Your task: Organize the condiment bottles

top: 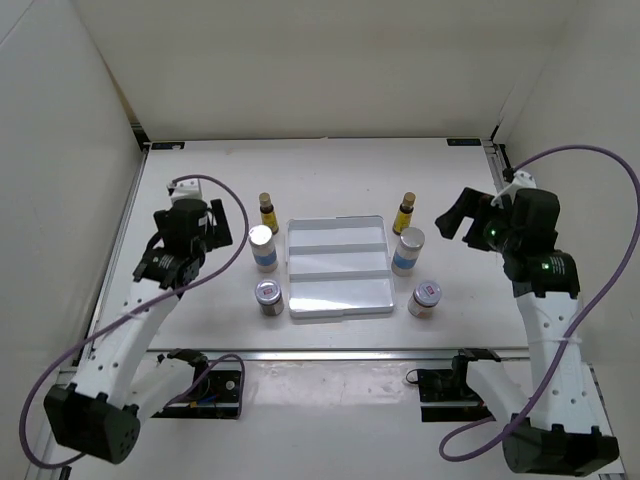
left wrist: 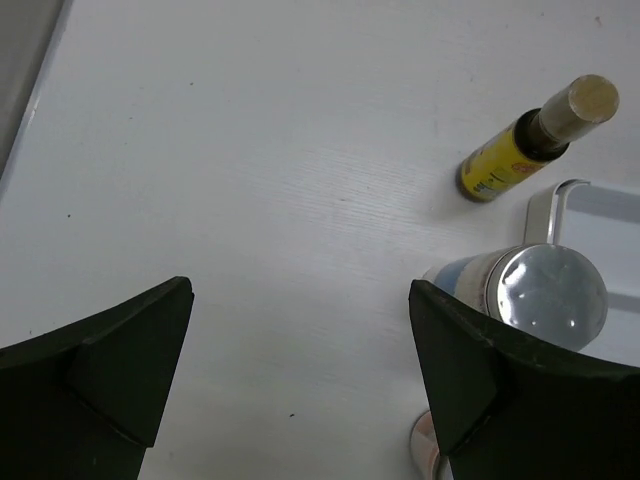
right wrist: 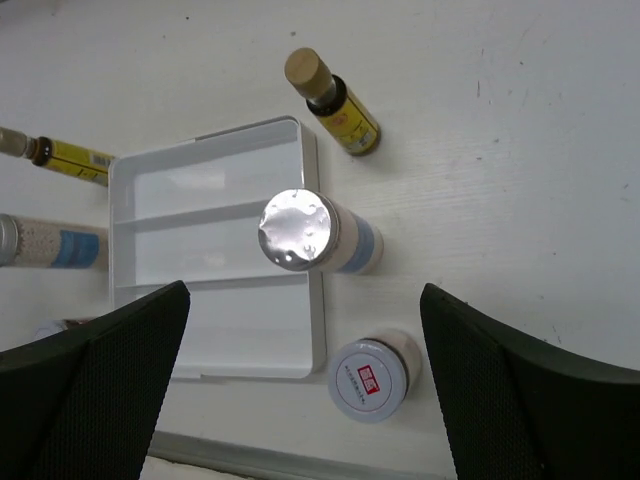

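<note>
We record a white table (top: 200, 190) bearing a white three-compartment tray (top: 337, 292) at its centre.

The left gripper (left wrist: 300, 370) has its jaws spread wide and hangs over the table at 9 o'clock of the tray. The right gripper (right wrist: 308, 400) also has its jaws spread wide and hangs at 3 o'clock.

All six bottles stand upright on the table, outside the tray and just beside its edges:
- The left white bottle (top: 262, 248), blue label and silver cap, is at 9 o'clock.
- The right white bottle (top: 408, 250) is at 3 o'clock.
- The left amber bottle (top: 268, 212) is at 10 o'clock.
- The right amber bottle (top: 404, 212) is at 2 o'clock.
- The left jar (top: 268, 296) is at 8 o'clock.
- The right jar (top: 424, 298) is at 4 o'clock.
</note>
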### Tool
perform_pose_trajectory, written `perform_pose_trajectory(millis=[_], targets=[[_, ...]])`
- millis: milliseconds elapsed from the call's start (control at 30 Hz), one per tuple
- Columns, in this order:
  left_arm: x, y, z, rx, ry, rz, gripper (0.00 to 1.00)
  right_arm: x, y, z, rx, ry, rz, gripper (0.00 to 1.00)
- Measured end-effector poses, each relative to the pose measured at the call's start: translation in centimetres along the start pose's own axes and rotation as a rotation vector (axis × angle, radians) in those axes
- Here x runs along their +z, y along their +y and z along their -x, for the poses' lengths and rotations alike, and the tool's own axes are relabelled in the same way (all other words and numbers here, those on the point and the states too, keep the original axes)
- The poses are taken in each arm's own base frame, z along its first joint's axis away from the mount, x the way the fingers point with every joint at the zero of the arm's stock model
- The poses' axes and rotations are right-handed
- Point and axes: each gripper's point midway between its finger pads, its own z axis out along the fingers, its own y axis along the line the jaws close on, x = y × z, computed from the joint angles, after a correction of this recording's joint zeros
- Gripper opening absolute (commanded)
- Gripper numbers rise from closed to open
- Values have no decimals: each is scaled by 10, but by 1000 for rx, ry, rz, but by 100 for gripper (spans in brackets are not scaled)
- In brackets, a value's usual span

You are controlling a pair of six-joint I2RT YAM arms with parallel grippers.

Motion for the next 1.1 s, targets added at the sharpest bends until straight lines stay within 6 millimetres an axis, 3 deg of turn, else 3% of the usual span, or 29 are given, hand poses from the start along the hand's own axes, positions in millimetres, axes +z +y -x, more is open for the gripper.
perform_pose_trajectory(millis=[167, 367, 533, 733, 833, 1100], targets=[[-22, 2, 18, -55, -113, -11, 100, -17, -15, -29, 38, 21, -74, 99], [-12, -27, 15, -2, -61, -121, 100, -16, -41, -62, 146, 109, -238, 99], [-16, -33, 13, 14, -57, -154, 100, -8, -34, -80, 166, 181, -192, 99], [-37, -22, 32, -39, -149, -145, 100, 12, -35, -141, 194, 398, -194, 98], [-37, -19, 33, -43, -155, -130, 100, 13, -34, -168, 188, 480, -217, 97], [-30, -19, 28, -34, -134, -108, 100, 24, -41, -190, 147, 554, -349, 91]])
